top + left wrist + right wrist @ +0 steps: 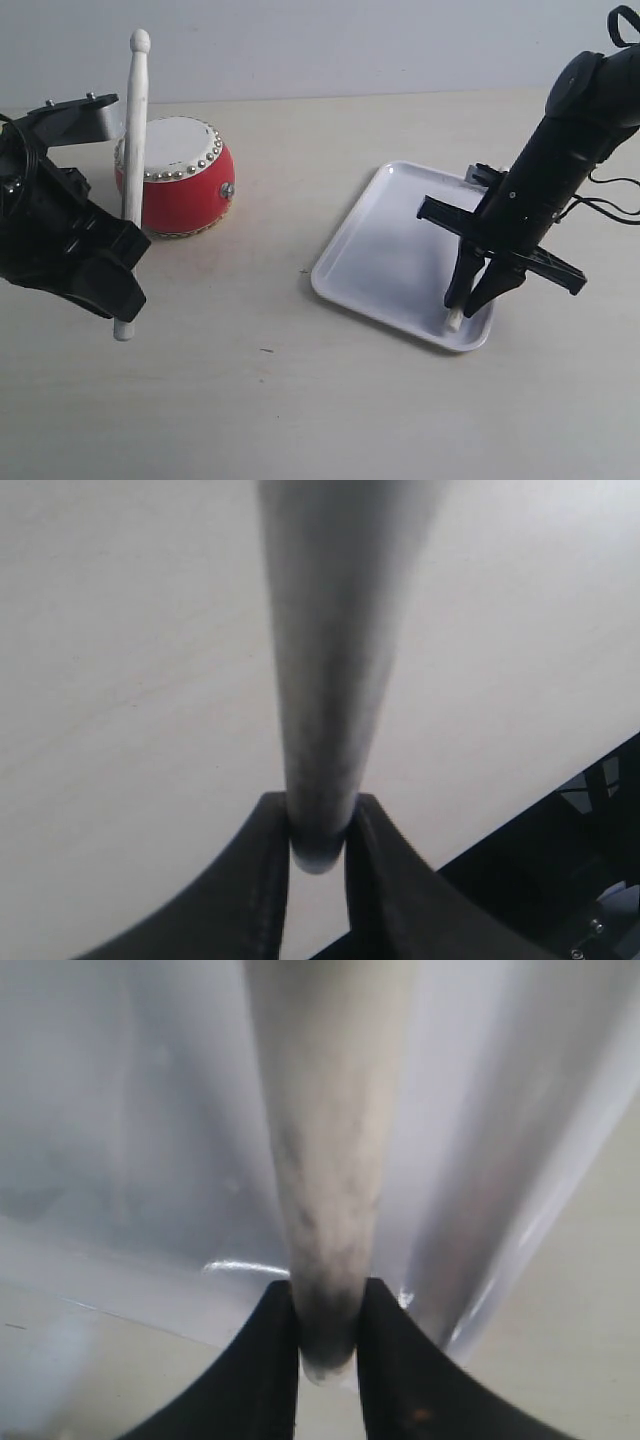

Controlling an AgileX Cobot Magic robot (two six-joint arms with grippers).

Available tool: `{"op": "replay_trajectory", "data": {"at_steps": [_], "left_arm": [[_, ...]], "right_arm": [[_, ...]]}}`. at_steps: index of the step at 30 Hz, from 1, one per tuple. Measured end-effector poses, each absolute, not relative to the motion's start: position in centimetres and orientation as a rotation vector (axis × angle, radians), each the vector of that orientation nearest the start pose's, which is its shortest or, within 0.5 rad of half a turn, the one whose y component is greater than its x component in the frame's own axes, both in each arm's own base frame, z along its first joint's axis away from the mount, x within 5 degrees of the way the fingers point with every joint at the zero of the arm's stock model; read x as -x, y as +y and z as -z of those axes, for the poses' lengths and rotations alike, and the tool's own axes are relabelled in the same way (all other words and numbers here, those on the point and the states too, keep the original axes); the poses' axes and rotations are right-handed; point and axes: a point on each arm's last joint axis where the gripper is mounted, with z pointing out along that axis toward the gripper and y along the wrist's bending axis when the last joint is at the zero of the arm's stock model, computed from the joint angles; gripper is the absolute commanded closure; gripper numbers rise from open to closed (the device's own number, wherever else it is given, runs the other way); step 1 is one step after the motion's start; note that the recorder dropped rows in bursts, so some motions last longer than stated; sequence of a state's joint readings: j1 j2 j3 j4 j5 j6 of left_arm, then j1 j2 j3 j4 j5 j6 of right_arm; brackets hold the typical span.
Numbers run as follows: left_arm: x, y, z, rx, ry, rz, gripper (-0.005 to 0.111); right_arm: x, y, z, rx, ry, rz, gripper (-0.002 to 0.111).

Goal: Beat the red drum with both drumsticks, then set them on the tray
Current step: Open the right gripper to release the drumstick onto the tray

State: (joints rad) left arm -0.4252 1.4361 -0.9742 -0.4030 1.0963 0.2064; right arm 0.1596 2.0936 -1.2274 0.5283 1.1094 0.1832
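My left pincer [122,285] clamps a slim wooden drumstick [135,120] upright beside the glossy red drum [190,200]. My right pincer [478,292] grips the other drumstick [455,320], end on the white tray [375,250].

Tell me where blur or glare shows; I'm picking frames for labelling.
Exterior view: sharp, evenly lit, soft sheen on the tray. Left wrist view: the left stick is out of focus. Right wrist view: the right stick is soft too, with glare on the tray's rim.

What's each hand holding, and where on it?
Left hand: a drumstick, pinched near its bottom end, tip up. Right hand: the other drumstick, pinched near its bottom end, over the tray.
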Motion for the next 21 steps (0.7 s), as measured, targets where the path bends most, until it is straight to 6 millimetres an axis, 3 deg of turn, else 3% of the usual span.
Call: {"op": "replay_trajectory", "data": {"at_steps": [10,18,21], "left_arm": [[-21.8,-13.4,-25.2,-0.691,2.940,0.574,0.107],[-21.9,-13.4,-25.2,-0.689,2.936,0.574,0.107],[-21.8,-13.5,-25.3,-0.732,2.916,0.592,0.107]], "right_arm": [[-33.7,9.5,-10.9,-0.583,3.405,-0.646,0.067],[-34.5,9.4,-12.4,-0.545,3.270,-0.651,0.064],[-34.9,9.6,-13.3,-0.423,3.194,-0.708,0.064]]}}
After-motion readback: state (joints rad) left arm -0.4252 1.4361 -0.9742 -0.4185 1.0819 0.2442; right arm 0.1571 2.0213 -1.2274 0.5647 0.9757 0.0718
